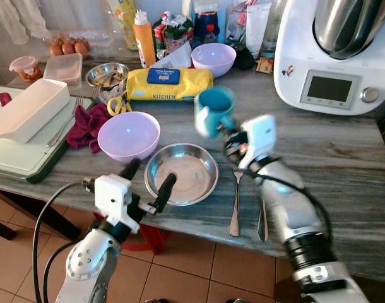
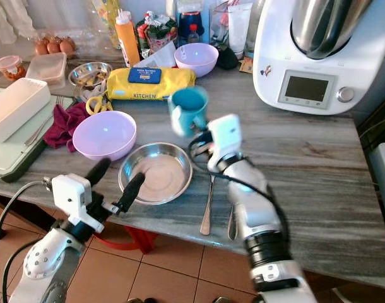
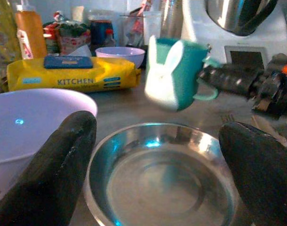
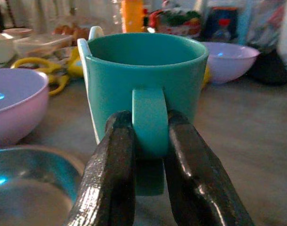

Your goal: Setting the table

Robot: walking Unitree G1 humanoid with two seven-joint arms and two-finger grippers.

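Teal mug, empty, handle pinched by right gripper; left gripper spread before empty steel bowl.

Grey stone table bears steel dish, lilac bowl, spoon.

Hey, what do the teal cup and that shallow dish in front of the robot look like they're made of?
The teal cup, held by its handle in the right pincer, looks like glazed ceramic or plastic: smooth, opaque, softly shiny; hard to say which. The shallow dish looks like stainless steel: silvery and reflective.
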